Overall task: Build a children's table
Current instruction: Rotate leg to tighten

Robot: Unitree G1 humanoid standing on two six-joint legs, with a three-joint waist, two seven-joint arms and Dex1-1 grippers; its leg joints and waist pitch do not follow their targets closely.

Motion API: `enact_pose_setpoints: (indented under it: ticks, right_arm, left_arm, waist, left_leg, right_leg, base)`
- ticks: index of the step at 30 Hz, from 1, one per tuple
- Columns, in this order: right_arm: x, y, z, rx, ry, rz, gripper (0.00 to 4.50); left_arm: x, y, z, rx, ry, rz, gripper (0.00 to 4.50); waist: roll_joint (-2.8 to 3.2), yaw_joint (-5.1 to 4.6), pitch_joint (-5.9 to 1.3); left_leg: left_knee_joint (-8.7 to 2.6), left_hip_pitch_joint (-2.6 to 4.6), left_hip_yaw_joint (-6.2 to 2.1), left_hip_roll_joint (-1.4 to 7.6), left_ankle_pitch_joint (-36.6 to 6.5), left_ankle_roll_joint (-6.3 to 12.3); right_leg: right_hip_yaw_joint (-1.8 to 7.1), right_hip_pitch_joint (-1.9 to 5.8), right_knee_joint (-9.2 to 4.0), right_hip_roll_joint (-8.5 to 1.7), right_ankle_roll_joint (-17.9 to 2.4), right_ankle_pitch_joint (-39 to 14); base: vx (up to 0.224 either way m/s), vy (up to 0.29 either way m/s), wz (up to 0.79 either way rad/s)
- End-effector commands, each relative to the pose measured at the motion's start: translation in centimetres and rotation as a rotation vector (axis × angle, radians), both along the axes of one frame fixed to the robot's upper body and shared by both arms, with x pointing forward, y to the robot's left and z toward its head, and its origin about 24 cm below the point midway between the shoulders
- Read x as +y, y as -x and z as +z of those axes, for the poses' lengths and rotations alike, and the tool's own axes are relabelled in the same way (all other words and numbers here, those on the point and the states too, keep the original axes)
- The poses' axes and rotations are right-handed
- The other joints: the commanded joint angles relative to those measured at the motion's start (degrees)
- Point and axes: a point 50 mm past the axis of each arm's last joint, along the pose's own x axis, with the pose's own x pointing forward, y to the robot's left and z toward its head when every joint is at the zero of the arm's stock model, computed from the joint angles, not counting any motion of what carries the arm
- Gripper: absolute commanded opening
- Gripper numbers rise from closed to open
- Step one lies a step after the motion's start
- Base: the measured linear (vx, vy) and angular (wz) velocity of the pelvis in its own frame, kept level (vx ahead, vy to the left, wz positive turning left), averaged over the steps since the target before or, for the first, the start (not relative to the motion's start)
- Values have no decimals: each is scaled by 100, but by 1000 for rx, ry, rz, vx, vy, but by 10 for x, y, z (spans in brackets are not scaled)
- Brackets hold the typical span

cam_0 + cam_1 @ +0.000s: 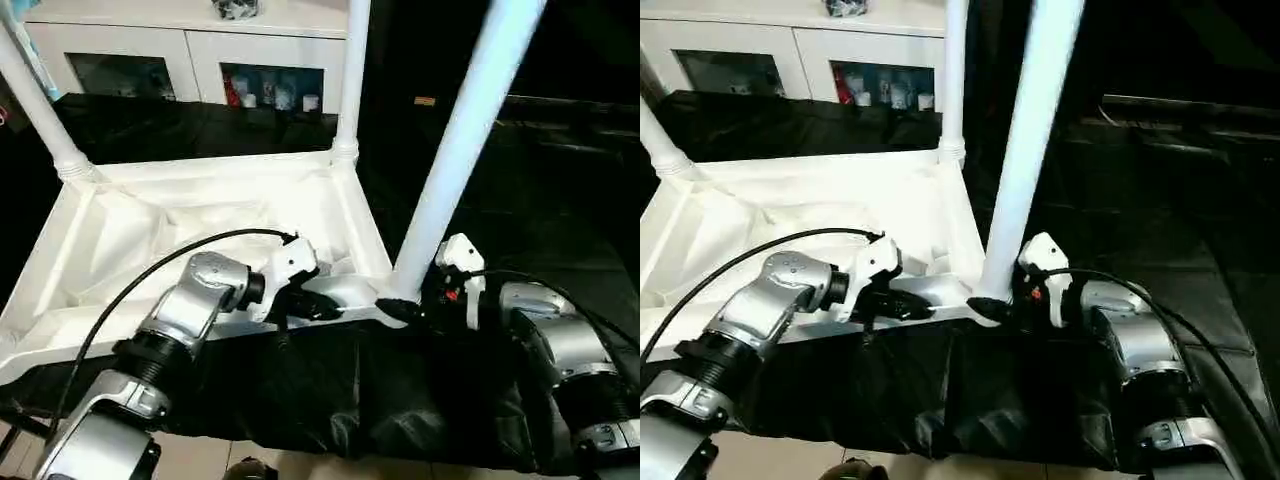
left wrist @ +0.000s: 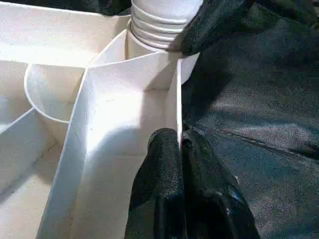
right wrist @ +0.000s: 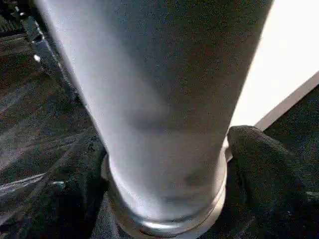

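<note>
The children's table top (image 1: 130, 230) lies upside down on black cloth, its rim upward. Three white legs stand in its corner sockets: one at the far left (image 1: 35, 100), one at the far right (image 1: 352, 80), and one at the near right corner (image 1: 470, 130). My left gripper (image 1: 320, 305) is shut on the near rim (image 2: 177, 99) of the top, just left of that near corner. My right gripper (image 1: 405, 305) is open, with a black finger (image 3: 269, 169) on each side of the near right leg's base (image 3: 164, 149), by its threaded collar (image 2: 159, 25).
Black cloth (image 1: 330, 390) covers the work surface and hangs over its near edge above a pale floor (image 1: 200, 460). A white cabinet with glass doors (image 1: 190, 60) stands behind the table top. Dark furniture (image 1: 560, 130) lies to the right.
</note>
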Motion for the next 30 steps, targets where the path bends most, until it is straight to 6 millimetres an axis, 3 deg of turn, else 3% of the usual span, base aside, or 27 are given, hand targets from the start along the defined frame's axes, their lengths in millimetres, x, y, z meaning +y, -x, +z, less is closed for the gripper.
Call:
enact_pose_setpoints:
  ticks: [1,5,11,15,18,20,25,29,30]
  right_arm:
    - [-2,0,-1,6,9,7,348]
    - [0,0,-3,5,8,17,317]
    - [4,0,-6,2,-8,-4,281]
    - [9,-7,-13,-15,-19,-169,275]
    - [16,-17,-25,-9,-31,-416,274]
    - [18,-18,-27,-7,-35,-455,274]
    - [35,-32,-31,0,-38,-699,274]
    - [47,-34,-27,-23,-43,-698,274]
    - [49,-34,-27,-30,-42,-687,330]
  left_arm:
    - [-10,2,9,-14,21,-87,0]
    - [-12,3,8,-8,22,-99,0]
    - [-13,1,7,-22,21,-62,0]
    - [-20,-7,5,-62,24,68,0]
    - [-34,-17,2,-100,36,220,0]
    - [-38,-19,2,-98,40,257,0]
    - [-65,-27,2,-124,54,395,0]
    - [-76,-26,4,-137,67,385,0]
    - [-77,-25,4,-137,71,379,0]
  waist:
    - [-22,6,-398]
    - [19,13,-407]
    - [-1,2,-405]
    - [-5,-32,-386]
    - [2,-80,-366]
    - [-11,-97,-376]
    - [19,-130,-381]
    - [15,-125,-392]
    - [11,-122,-398]
  left_leg:
    - [-369,160,-166,355,-973,340]
    - [-367,159,-174,356,-982,329]
    - [-369,160,-175,353,-1040,305]
    - [-391,180,-181,348,-1225,207]
    - [-431,197,-199,340,-1495,-22]
    - [-438,199,-207,335,-1493,-73]
    - [-437,196,-205,316,-1477,-68]
    - [-435,173,-208,312,-1383,-25]
    - [-422,157,-203,308,-1264,60]
  right_leg:
    - [198,257,-336,-353,-1628,-349]
    - [193,264,-326,-350,-1667,-278]
    - [192,272,-332,-350,-1690,-298]
    - [200,248,-379,-361,-1638,-615]
    - [212,225,-436,-371,-1458,-1201]
    - [210,236,-449,-369,-1386,-1223]
    - [211,223,-456,-349,-1346,-1064]
    - [209,248,-451,-350,-1288,-898]
    - [207,259,-429,-346,-1308,-676]
  base:
    - [0,0,0]
    - [0,0,0]
    - [0,0,0]
    - [0,0,0]
    - [0,0,0]
    - [0,0,0]
    - [0,0,0]
    - [0,0,0]
    - [0,0,0]
